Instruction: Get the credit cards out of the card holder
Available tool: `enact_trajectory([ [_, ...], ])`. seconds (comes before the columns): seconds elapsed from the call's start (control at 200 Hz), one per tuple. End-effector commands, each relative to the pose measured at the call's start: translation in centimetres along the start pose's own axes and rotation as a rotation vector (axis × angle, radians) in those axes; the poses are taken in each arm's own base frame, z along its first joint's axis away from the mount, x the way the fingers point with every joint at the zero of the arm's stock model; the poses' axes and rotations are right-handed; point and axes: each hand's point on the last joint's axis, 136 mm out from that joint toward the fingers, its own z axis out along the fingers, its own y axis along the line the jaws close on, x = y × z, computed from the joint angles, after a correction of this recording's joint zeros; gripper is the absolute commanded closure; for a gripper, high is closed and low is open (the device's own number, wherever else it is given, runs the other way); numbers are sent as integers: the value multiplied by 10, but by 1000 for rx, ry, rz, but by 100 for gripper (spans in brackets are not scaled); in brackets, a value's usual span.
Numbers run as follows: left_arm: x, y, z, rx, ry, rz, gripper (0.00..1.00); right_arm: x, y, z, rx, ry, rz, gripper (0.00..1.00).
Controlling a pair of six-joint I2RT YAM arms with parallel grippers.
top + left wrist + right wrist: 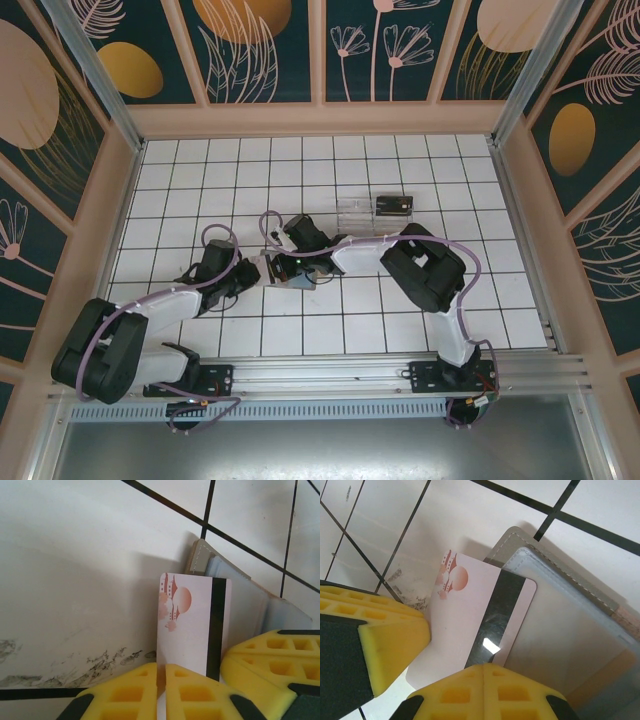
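A pale black-striped credit card [192, 625] juts halfway from the flat grey bifold card holder [560, 630], apparently pinched in the closed left pincer [160, 695]; the right pincer [298, 262] I cannot tell; one dark card [393, 206] already lies out.

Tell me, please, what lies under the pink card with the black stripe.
One side of the pale pink black-striped card overlaps the stitched edge of the flat grey card holder; the other side is over the white tiled table. The holder's part beneath it is hidden.

The white tiled table [200, 170] carries a grey card holder [570, 630] lying open near its middle. Farther back lies a clear tray [355, 212] with a dark card [393, 207] at its right side.
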Motion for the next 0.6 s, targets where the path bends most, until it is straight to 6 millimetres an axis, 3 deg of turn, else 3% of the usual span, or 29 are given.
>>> enact_trajectory([
  [0.0,-3,-20,-4,94,-6,22,95,16,-7,10,18,56,15,99],
  [0.35,-11,-36,-22,154,-45,28,100,8,-1,2,6,20,6,97],
  [0.591,-22,-66,-49,288,-115,63,100,-38,11,-57,42,-195,-14,84],
])
